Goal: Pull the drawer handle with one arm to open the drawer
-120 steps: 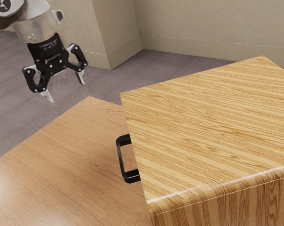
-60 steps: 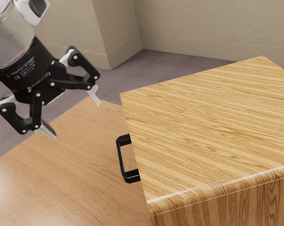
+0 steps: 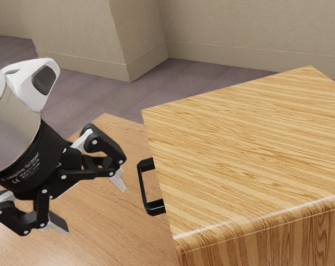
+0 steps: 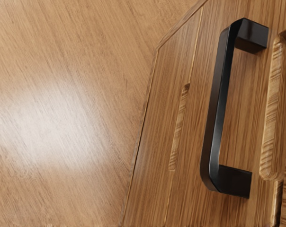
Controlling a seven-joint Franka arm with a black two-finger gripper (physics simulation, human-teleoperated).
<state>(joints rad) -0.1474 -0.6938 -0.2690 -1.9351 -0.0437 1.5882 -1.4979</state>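
Beige walls point(image 3: 239, 22) and a grey carpeted floor point(image 3: 101, 88) surround a wood-grain table point(image 3: 106, 244) that carries a wood-grain cabinet point(image 3: 245, 144). The drawer handle point(image 3: 147, 188), a black U-shaped bar, projects from the cabinet face that points toward the exterior view's left. In the wrist view, the handle point(image 4: 218, 109) stands off the drawer front point(image 4: 176, 142) on two short posts, to the right of the picture's centre. The gripper point(image 3: 87, 204) hovers low over the table, level with the handle and near it but not touching. Its fingers point(image 3: 117, 180) are spread wide and hold nothing. The nearer fingertip sits just beside the handle with a visible gap between them.

Task status: the approach is largely complete. The grasp and the pull are not yet done. No drawer body projects past the cabinet top, so the drawer is judged to be shut. Remaining steps: move forward until the bar lies between the fingers, close on it, then pull away from the cabinet.

Change from one second ago: the gripper has come down from high above the floor at the exterior view's upper left to handle height over the table. The finger spread is the same, and the handle and cabinet have not moved.
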